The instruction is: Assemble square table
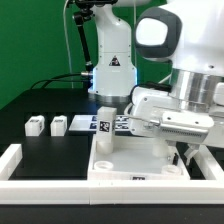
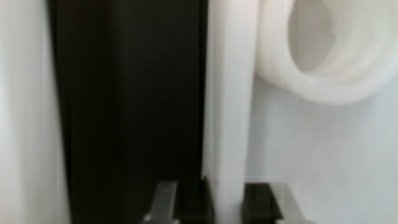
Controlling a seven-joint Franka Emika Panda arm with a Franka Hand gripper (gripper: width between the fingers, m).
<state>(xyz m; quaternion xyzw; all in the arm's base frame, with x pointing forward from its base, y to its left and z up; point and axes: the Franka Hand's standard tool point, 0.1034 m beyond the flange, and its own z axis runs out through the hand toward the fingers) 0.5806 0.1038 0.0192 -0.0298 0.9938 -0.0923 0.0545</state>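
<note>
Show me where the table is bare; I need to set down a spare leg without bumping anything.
Free: the black table between the two loose legs and the low wall; also behind those legs, beside the robot base. Crowded: around the slab, where the gripper hangs.

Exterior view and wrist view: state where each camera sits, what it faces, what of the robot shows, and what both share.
Exterior view: off the arm, facing the table; shows the arm and gripper at the tabletop slab.
Wrist view: on the wrist, looking along the fingers at the slab's thin wall and round socket.
Shared: gripper and slab.
</note>
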